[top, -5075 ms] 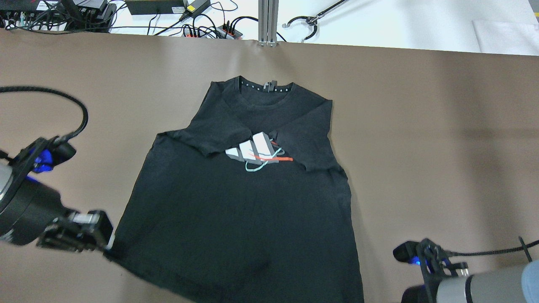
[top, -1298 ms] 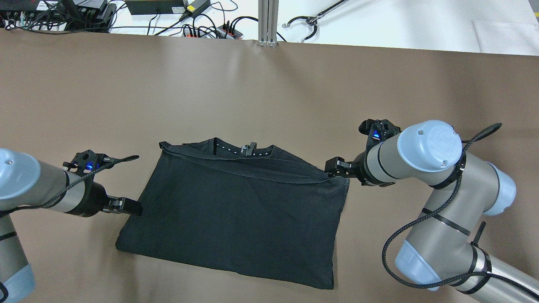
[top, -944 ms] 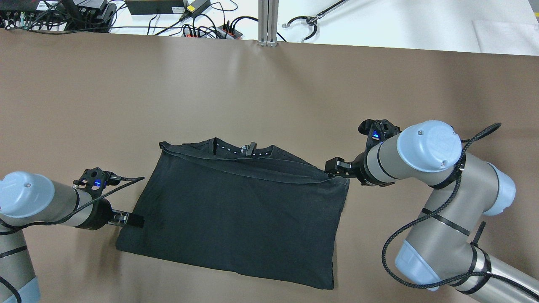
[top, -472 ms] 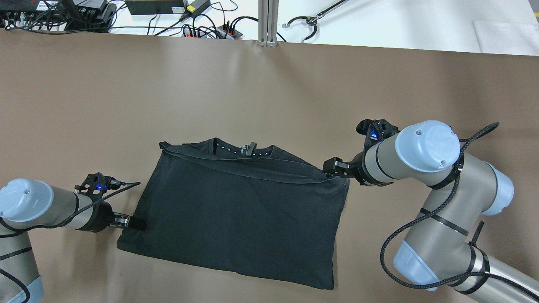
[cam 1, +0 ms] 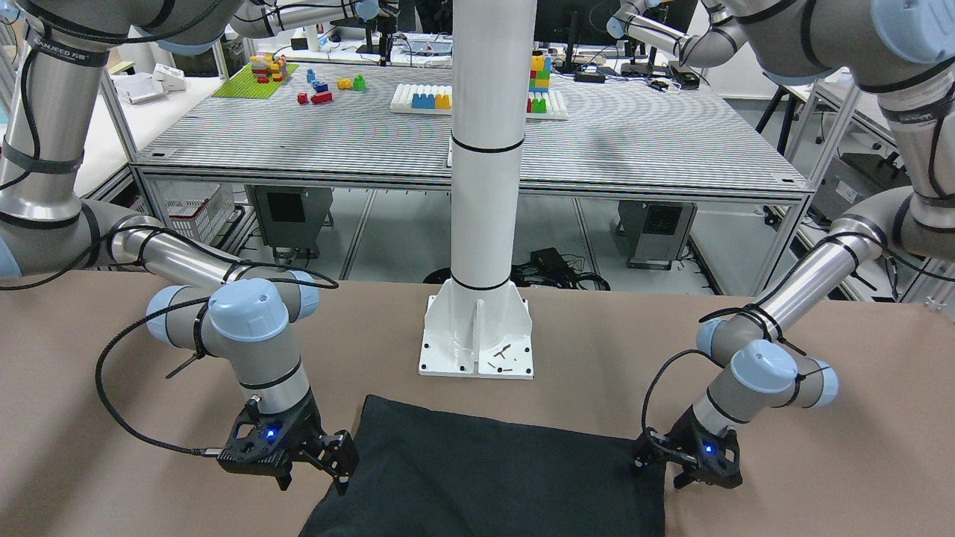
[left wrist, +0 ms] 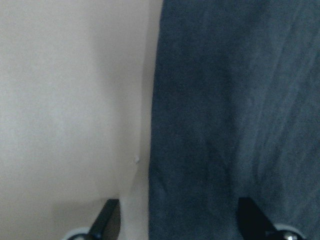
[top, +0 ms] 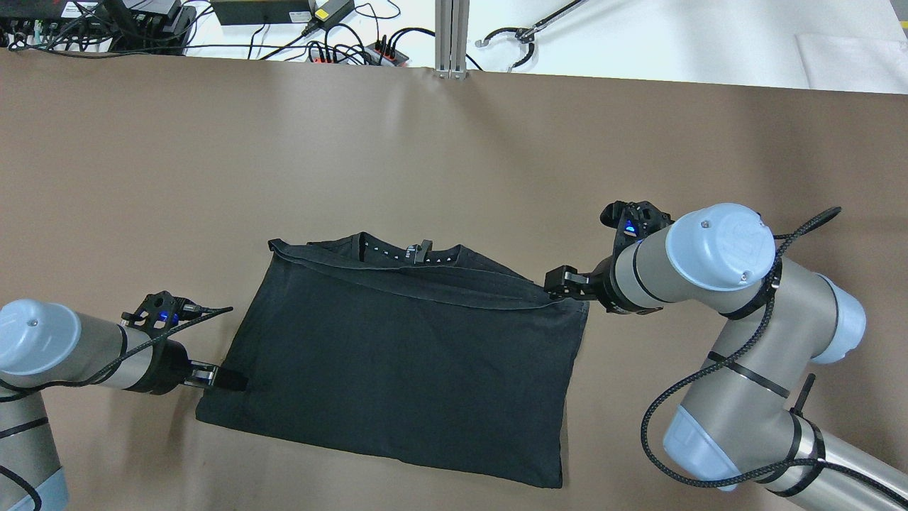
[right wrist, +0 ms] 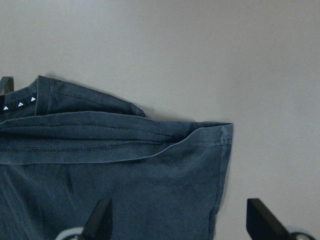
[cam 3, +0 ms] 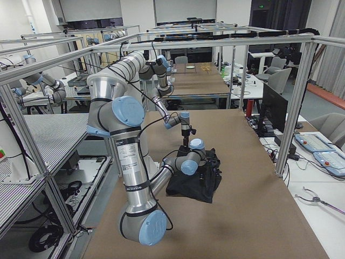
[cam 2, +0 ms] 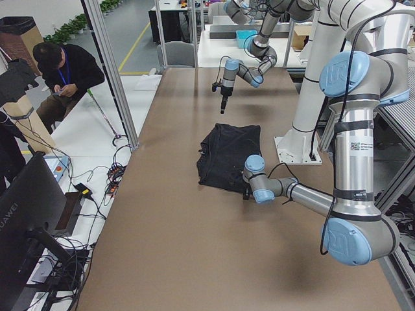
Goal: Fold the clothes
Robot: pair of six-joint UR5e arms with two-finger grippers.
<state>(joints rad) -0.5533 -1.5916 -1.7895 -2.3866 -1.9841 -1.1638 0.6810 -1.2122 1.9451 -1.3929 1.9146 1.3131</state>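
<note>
Folded to a rough rectangle, the clothes (top: 404, 369), soft, thin and black, lie flat on the brown surface (top: 213, 156). Past the stitched hem at the far edge, only a collar strip with small white marks shows. The left tool (top: 228, 380) straddles the left edge, jaws wide, gripping nothing; its wrist view is blurred. The right tool (top: 558, 282), also spread wide and empty, sits at the far right corner.

Robotics lab floor: aluminium-framed cells (cam 3: 215, 39) recede into the distance, another robot arm (cam 3: 47, 82) works at far left, a few toy bricks (cam 1: 424, 99) sit on a back bench, a person (cam 2: 65, 68) sits near a monitor (cam 2: 26, 214).
</note>
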